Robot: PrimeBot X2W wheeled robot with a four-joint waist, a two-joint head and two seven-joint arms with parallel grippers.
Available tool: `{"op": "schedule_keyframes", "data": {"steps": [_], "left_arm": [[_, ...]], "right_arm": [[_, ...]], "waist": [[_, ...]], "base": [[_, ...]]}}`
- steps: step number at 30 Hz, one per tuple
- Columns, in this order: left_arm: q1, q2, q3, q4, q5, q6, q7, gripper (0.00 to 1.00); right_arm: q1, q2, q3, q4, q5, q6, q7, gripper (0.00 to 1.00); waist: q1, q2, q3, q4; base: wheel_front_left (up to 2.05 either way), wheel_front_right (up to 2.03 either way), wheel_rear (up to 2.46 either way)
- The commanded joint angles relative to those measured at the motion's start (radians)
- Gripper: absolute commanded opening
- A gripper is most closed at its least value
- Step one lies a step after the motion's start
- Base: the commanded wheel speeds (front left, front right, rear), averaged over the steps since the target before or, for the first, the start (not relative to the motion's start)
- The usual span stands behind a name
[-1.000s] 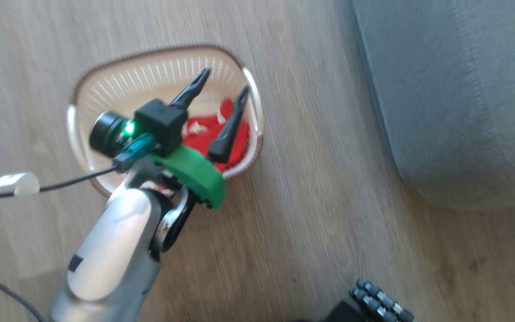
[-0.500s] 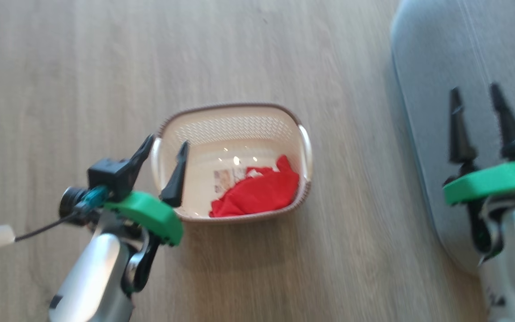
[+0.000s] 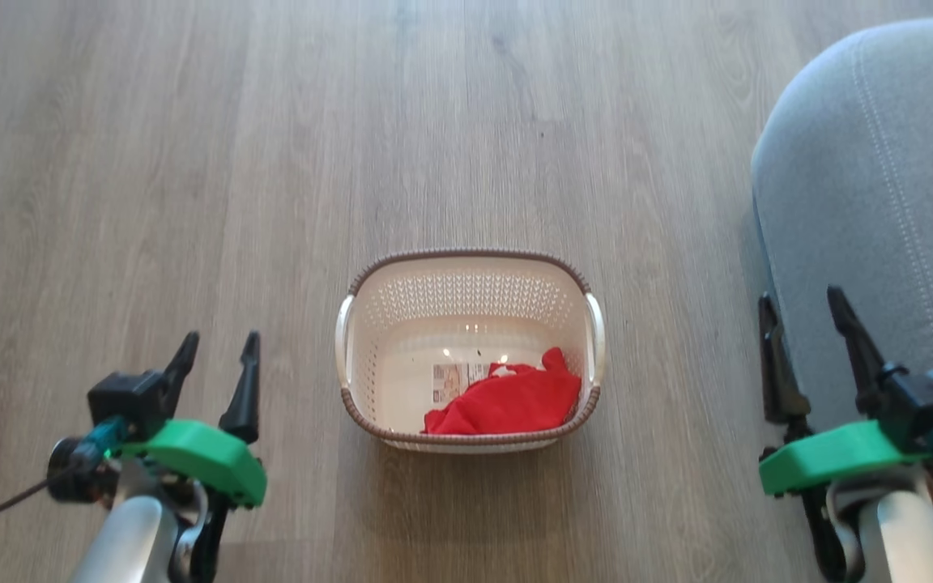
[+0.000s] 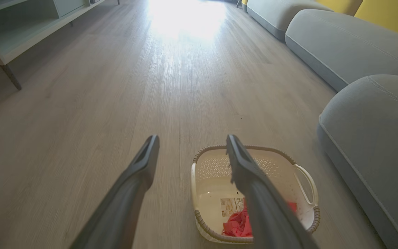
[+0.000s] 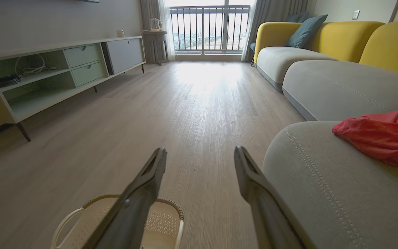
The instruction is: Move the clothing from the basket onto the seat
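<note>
The clothing (image 3: pixel 507 401) left to move is lying as 1 red heap in the near right corner of the basket (image 3: pixel 466 255). It is pressing against the near wall and reaching toward the right handle, with a little white fabric showing at its far edge beside the sticker label (image 3: pixel 454 380). Its long axis is running across the basket, from low at my left to a raised peak at my right, and that peak is pointing toward the far right corner. Another red garment (image 5: pixel 382 136) is already lying on the seat (image 3: pixel 863 202), which is standing to the right of the basket, near it but apart. I am holding my left gripper (image 3: pixel 221 338) open and empty above the floor (image 3: pixel 191 162) to the left of the basket. My right gripper (image 3: pixel 798 297) is hanging open and empty over the seat's edge nearest the basket, and the 2 fingers of each are well spread. I am judging the risks like this. Because the heap is hugging the wall, a descending finger could be catching the perforations or the woven-look rim, sliding or tipping the light basket. Pinching just 1 fold could be leaving the rest trailing, snagging on the rim or dropping on the floor. A release too near the seat's rounded edge could be letting the garment slide off.
</note>
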Motion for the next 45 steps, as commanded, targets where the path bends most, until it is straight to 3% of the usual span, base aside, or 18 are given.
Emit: {"op": "schedule_keyframes", "data": {"steps": [1, 12, 25, 33, 45], "left_arm": [[-0.010, 0.032, 0.055, -0.016, -0.003, -0.001, -0.017, 1.00], [0.042, 0.008, 0.111, -0.046, 0.025, 0.001, -0.021, 1.00], [0.050, -0.012, 0.142, -0.085, 0.048, -0.006, -0.021, 1.00], [-0.008, -0.021, 0.130, -0.135, 0.067, -0.019, -0.021, 1.00], [-0.281, 0.019, 0.035, -0.153, 0.150, -0.064, 0.075, 1.00]], "right_arm": [[0.002, 0.006, 0.016, -0.028, -0.023, 0.000, -0.013, 1.00], [0.051, 0.013, 0.017, -0.039, -0.018, 0.000, -0.013, 1.00], [0.044, 0.013, 0.003, -0.067, -0.015, 0.000, -0.013, 1.00], [-0.013, 0.013, -0.042, -0.110, -0.016, 0.000, -0.013, 1.00], [-0.210, 0.013, -0.084, -0.213, 0.027, 0.000, -0.014, 1.00]], "waist": [[0.0001, -0.0001, -0.020, 0.004], [0.0001, -0.0001, -0.062, 0.005], [0.0001, -0.0001, -0.034, -0.002], [0.0001, -0.0001, 0.110, -0.026], [0.0001, -0.0001, 0.478, -0.117]], "base": [[0.00, 0.00, 0.00], [0.00, 0.00, 0.00], [0.00, 0.00, 0.00], [0.00, 0.00, 0.00], [0.00, 0.00, 0.00]]}}
